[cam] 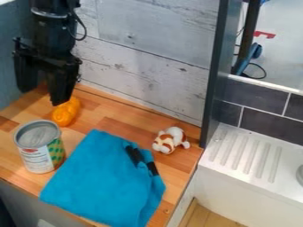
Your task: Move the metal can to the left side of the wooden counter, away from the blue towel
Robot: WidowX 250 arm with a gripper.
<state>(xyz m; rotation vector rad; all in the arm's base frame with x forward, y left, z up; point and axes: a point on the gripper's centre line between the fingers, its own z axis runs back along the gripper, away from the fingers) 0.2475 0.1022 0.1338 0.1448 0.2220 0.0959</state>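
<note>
The gripper is hanging over the bench, its fingers standing apart. Near them, the orange toy is lying behind the can. It is looking light, hard, maybe slippery (like bath toys), so its middle is seeming best for holding.
</note>
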